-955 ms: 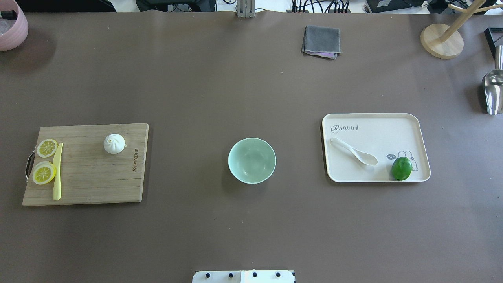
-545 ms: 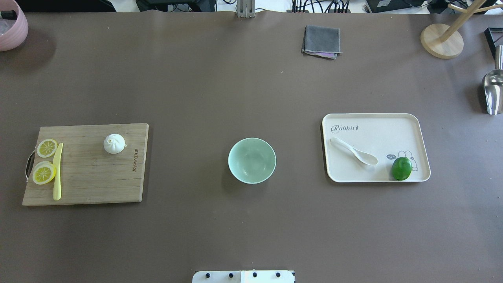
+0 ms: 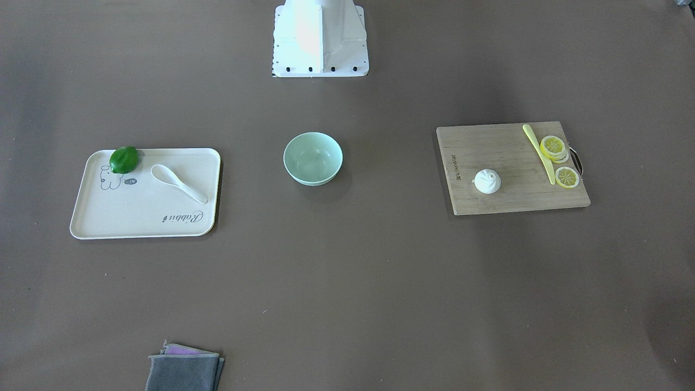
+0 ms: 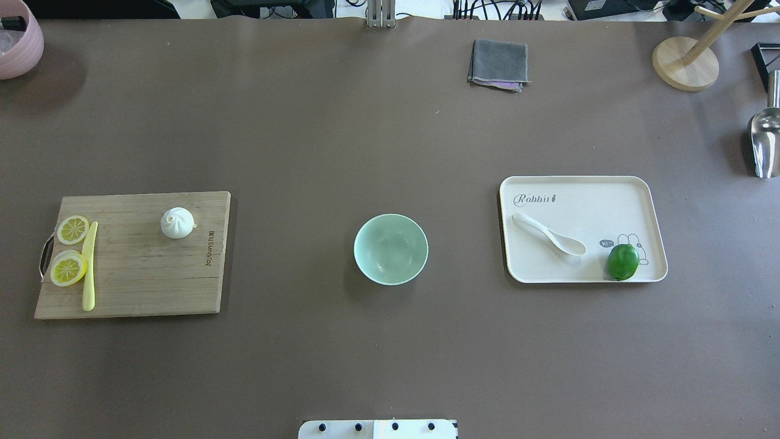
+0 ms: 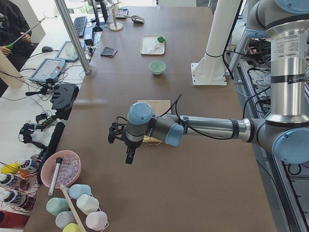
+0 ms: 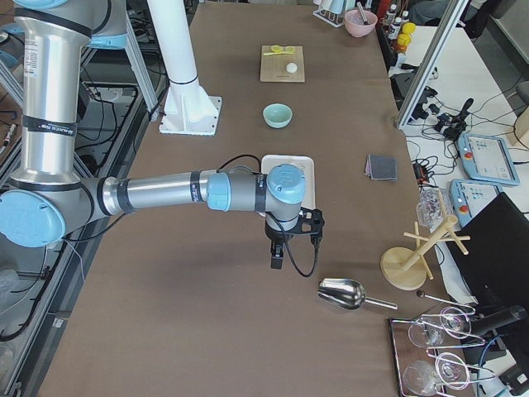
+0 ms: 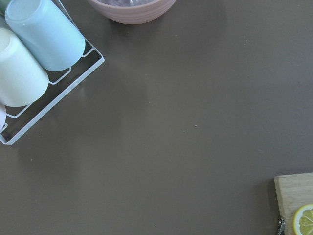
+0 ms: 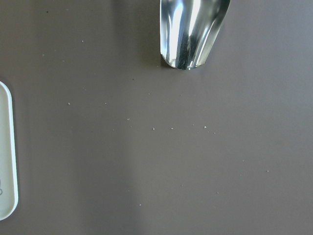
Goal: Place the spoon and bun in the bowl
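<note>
Nothing done yet: bowl was empty mid-table, spoon lay on tray, bun sat on board. Left gripper & right gripper hung far off; both were open.

Standing here, it reads plainly as a robotics lab, not a kitchen. Two industrial arms in grey metal with blue joints, the left arm and the right arm, hang over a long table covered in brown sheet, beside a white column on a bolted plate. Along the side bench lie a teach pendant, a keyboard and bundles of cables. An aluminium post rises from the edge, and a person stands by the bench.
</note>
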Available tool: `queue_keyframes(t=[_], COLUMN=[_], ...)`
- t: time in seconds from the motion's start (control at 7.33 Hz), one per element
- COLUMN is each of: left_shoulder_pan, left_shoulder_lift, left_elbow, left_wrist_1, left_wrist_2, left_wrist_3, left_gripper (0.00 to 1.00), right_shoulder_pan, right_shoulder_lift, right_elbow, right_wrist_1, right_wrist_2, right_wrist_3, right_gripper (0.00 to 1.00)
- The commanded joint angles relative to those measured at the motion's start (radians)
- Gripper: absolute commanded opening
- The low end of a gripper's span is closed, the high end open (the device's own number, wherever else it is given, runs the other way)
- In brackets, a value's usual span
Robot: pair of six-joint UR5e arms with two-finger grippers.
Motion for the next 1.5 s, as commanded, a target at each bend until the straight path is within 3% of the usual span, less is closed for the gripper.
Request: queue_keyframes(t=[0.0,0.41,0.82,1.36], left_shoulder_pan=[0.0,0.002,0.07,0.323], left_shoulder_lift=[0.002,-0.001,-0.026,-0.147], left_elbow=[-0.003,0.005,0.017,0.028], left_wrist_1=[-0.012,-0.028,-0.157,-0.203], left_wrist_2=[-0.007,-0.07,-0.091,-0.013], left_wrist_3=[-0.089,-0.093,-0.116,-0.093], left_gripper=[0.98,0.98,0.98,0.98], right_shoulder_pan=[-0.084,-0.088,-0.135,-0.337], right_shoulder_lift=[0.039,0.043,0.038,0.222], right_elbow=[-0.016,-0.001,-0.043,-0.059], right_wrist_1=[-0.013,0.016,0.261,0.307], right_wrist_2=[-0.01,0.036,0.07,0.033], right_wrist_3=[0.0,0.002,0.006,0.068], right_gripper=[1.0,1.0,1.0,1.0])
